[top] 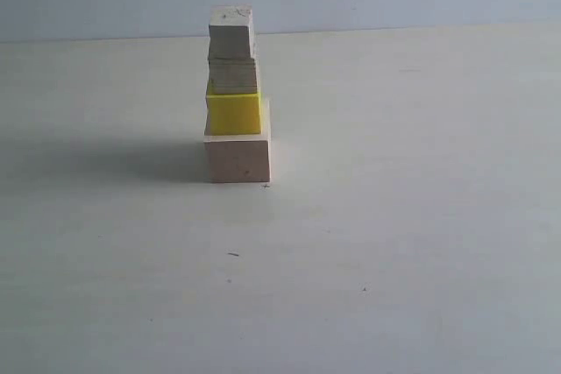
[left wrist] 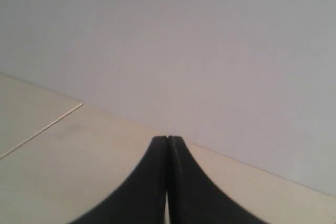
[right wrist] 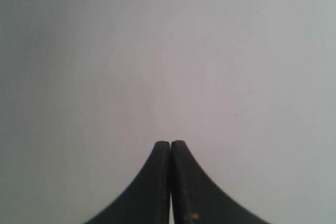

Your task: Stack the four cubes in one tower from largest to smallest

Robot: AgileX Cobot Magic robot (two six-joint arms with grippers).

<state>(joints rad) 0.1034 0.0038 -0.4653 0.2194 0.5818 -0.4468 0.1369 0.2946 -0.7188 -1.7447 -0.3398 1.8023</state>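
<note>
Tower (top: 235, 94) of four cubes stood on the worktop (top: 394, 234), left of centre in the exterior view. A big pale wood cube (top: 238, 157) formed the base, with the yellow cube (top: 234, 113) next, then a smaller pale cube (top: 233, 76) and the top cube (top: 232, 32). The yellow cube sat toward the base's left edge, leaving a bare strip on the right. You had open worktop on every side. Your left fingers (left wrist: 155, 182) and right fingers (right wrist: 157, 182) were pressed together, holding nothing.
</note>
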